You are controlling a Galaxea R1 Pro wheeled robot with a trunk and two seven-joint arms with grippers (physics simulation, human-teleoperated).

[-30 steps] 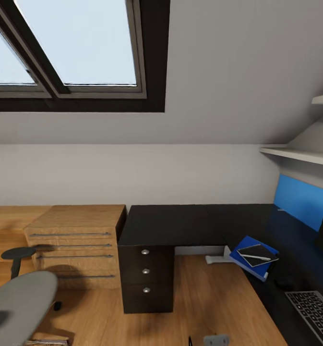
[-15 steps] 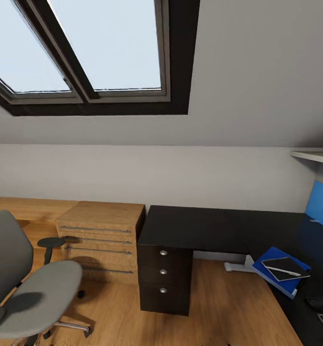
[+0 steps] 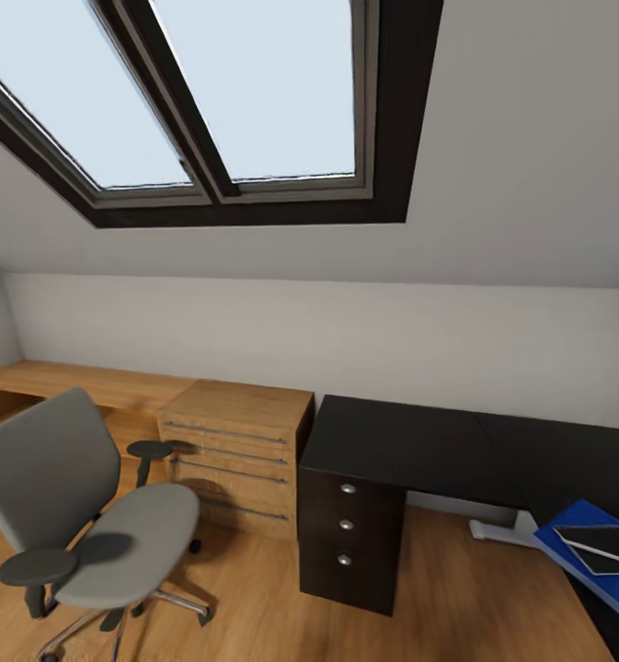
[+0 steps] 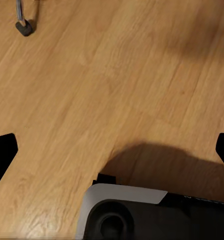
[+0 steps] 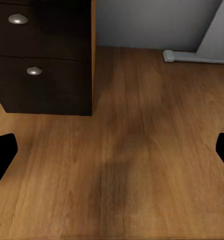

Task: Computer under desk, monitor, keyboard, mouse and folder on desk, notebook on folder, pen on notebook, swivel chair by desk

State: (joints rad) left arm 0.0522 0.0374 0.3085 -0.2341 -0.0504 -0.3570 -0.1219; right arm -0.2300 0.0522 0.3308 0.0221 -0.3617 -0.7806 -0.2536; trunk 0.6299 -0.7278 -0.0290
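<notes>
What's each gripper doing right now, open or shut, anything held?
Left gripper: open, empty, above the wood floor.
Right gripper: open, empty, near the black drawer unit.

Attic home office: skylight [image 3: 245, 92], desk [image 3: 410, 446], swivel chair [image 3: 79, 515].

The head view looks forward and slightly down from standing height, taking in the skylight [image 3: 245, 92], the swivel chair [image 3: 88, 515] at near left and the desk [image 3: 410, 446] at right. The left wrist view faces straight down, close to the wooden floor [image 4: 116, 85]. The right wrist view looks down at the floor and the desk's drawer unit [image 5: 42, 55], which the head view [image 3: 350, 529] shares.
</notes>
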